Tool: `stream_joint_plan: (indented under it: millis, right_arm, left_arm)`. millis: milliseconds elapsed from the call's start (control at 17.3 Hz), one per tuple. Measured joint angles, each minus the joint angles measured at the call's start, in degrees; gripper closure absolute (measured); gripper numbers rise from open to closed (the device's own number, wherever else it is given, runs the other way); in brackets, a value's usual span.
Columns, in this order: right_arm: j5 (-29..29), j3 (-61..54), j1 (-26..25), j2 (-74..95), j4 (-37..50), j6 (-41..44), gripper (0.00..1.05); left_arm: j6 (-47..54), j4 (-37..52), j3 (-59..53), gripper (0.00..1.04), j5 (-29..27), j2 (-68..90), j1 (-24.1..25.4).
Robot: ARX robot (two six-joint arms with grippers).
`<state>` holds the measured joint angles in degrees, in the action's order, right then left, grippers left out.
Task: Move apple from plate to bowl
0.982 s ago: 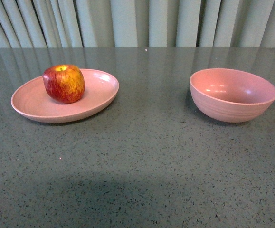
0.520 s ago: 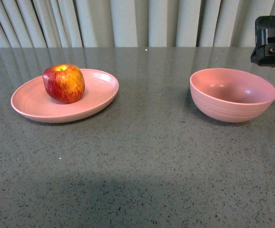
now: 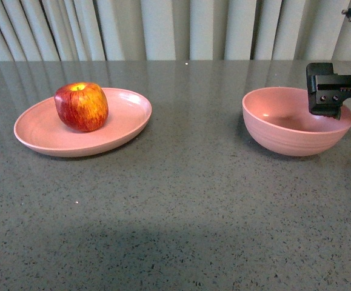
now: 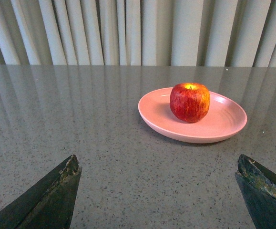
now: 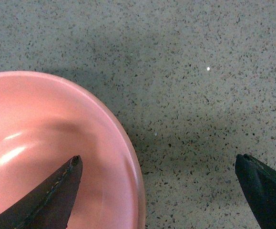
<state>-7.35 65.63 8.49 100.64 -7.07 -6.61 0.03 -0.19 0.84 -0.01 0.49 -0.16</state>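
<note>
The red, yellow-streaked apple (image 3: 81, 106) rests on the shallow pink plate (image 3: 127, 118) at the table's left. To the right stands the deep pink bowl (image 3: 284, 130), with nothing in it. My right gripper (image 3: 325, 100) hangs over the bowl's far right rim. In the right wrist view this gripper (image 5: 156, 161) is open, one finger over the bowl (image 5: 42, 143) and the other over the table outside the rim. My left gripper (image 4: 157, 161) is open and holds nothing, well short of the apple (image 4: 189, 101) and the plate (image 4: 223, 128). The front view does not show it.
Everything stands on a grey speckled tabletop (image 3: 193, 200). Pale pleated curtains (image 3: 163, 30) hang along its far edge. A wide strip of bare table lies between the plate and the bowl.
My right arm entered the front view at the upper right and has since dropped down and to the left over the bowl's rim. Apple, plate and bowl have not moved.
</note>
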Motion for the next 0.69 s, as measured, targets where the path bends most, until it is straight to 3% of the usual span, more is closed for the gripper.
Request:
stream_joint_plan:
  millis: [289, 347, 520, 636, 693]
  right_arm:
    - [0.0, 0.9, -0.3, 1.5, -1.0, 0.0, 0.07]
    - [0.2, 0.9, -0.3, 1.5, -1.1, -0.1, 0.13]
    - [0.6, 0.9, -0.3, 1.5, -1.0, -0.2, 0.45]
    - [1.4, 1.8, -0.3, 1.5, -1.6, -0.7, 0.83]
    - [1.4, 1.9, -0.3, 1.5, -1.2, -0.9, 0.88]
  left_arm:
    - [0.0, 0.0, 0.0, 0.07, 0.0, 0.0, 0.0]
    - [0.0, 0.0, 0.0, 0.07, 0.0, 0.0, 0.0]
    - [0.0, 0.0, 0.0, 0.07, 0.0, 0.0, 0.0]
    - [0.0, 0.0, 0.0, 0.07, 0.0, 0.0, 0.0]
    - [0.0, 0.0, 0.0, 0.07, 0.0, 0.0, 0.0]
